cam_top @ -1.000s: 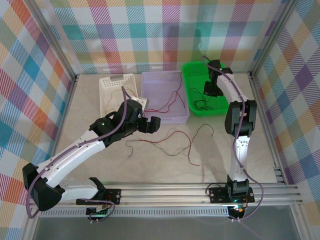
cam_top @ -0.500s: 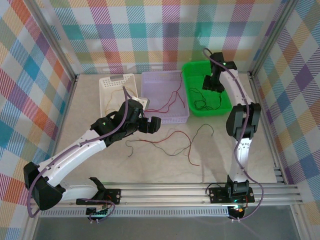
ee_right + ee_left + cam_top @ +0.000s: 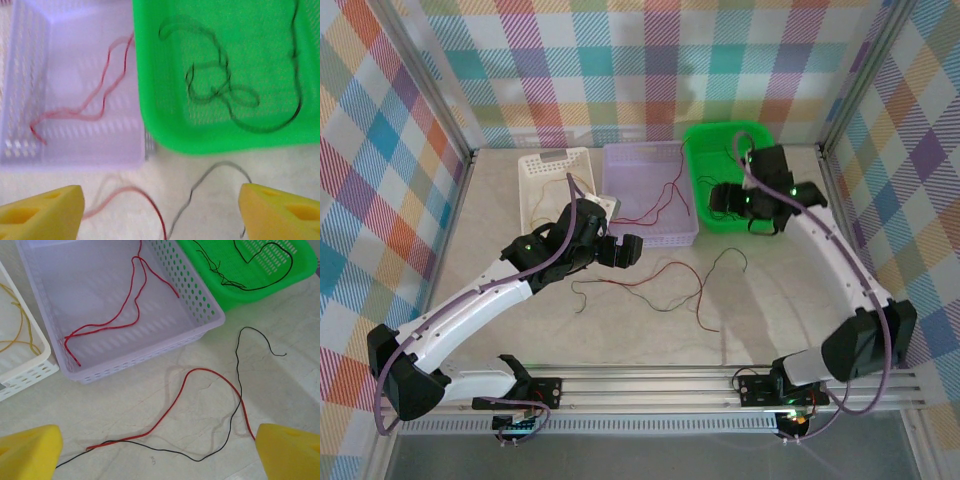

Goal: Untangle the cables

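Observation:
On the table a red cable [image 3: 200, 371] and a black cable [image 3: 235, 405] lie crossed over each other; from above, the black cable reaches past the red cable [image 3: 660, 275] on both left and right. My left gripper [image 3: 160, 455] hovers open high above the table, near the lavender basket's [image 3: 620, 148] front edge, holding nothing. Another black cable [image 3: 225, 90] lies coiled in the green basket [image 3: 170, 125]. My right gripper [image 3: 160, 212] hangs open and empty over that basket's front edge. One more red cable [image 3: 135, 290] rests in the lavender basket.
A white basket [image 3: 535, 165] at the back left holds a yellow cable [image 3: 20, 335]. The three baskets stand side by side along the back wall. Metal frame posts and plaid walls close in the table on three sides.
My right gripper opened and let the black cable go into the green basket. Its arm swung forward and left from the basket's back. The left arm stayed still.

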